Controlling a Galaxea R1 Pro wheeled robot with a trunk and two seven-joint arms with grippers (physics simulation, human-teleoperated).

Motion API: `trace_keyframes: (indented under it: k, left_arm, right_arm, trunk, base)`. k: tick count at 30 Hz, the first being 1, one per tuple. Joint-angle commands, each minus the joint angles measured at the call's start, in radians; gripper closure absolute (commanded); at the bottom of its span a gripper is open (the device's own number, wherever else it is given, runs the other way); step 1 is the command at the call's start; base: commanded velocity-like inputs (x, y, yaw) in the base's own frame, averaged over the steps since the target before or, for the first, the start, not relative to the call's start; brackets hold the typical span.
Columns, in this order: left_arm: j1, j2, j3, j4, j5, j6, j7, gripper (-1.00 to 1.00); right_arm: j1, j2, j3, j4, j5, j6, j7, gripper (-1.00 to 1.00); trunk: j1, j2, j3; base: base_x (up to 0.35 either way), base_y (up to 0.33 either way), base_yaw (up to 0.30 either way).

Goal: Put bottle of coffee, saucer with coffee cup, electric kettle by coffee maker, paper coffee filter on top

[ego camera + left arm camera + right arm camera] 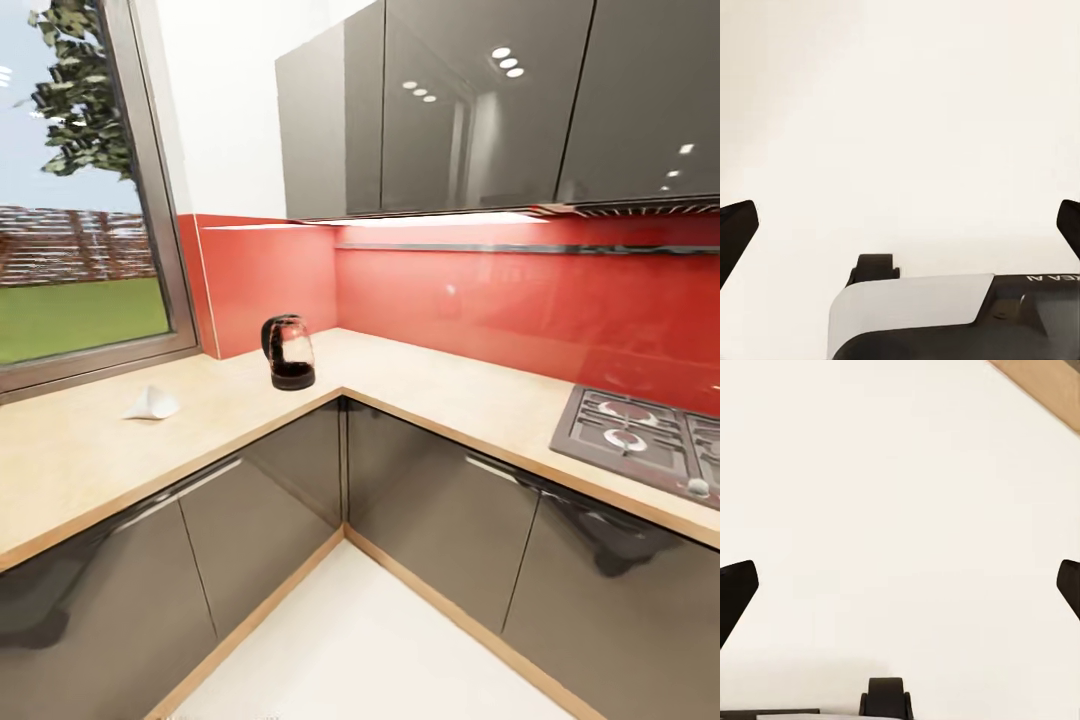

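the electric kettle (288, 352) is seen upright at the kitchen countertop (450, 395) corner, the paper coffee filter (153, 404) lying at its 9 o'clock. a hob (640, 428) is cut off at 3 o'clock. left gripper (900, 225) and right gripper (900, 585) are spread wide, empty, over pale floor.

The head camera looks forward and slightly down from standing height into an L-shaped kitchen corner, taking in the countertop (420, 385), the window (70, 200) and the upper cabinets (480, 100) from mid distance. Both wrist cameras face down at pale floor (900, 112); the right one also catches a wooden plinth strip (1050, 390).
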Motion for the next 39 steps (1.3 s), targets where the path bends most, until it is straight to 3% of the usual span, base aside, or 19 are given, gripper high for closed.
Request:
trace_keyframes:
  k: [1, 39]
  left_arm:
    - [0.0, 0.0, 0.001, -0.001, -0.001, -0.001, 0.001, -1.0]
    - [0.0, 0.0, 0.0, 0.001, -0.002, -0.002, 0.0, -1.0]
  right_arm:
    - [-0.001, 0.0, 0.0, 0.001, 0.001, -0.003, 0.0, -1.0]
    - [-0.001, 0.001, 0.002, 0.002, 0.001, -0.003, 0.0, -1.0]
  trunk:
    - [0.0, 0.0, -0.001]
    - [0.0, 0.0, -0.001]
  base:
    - [0.001, -0.002, 0.275]
    - [-0.02, -0.069, 0.213]
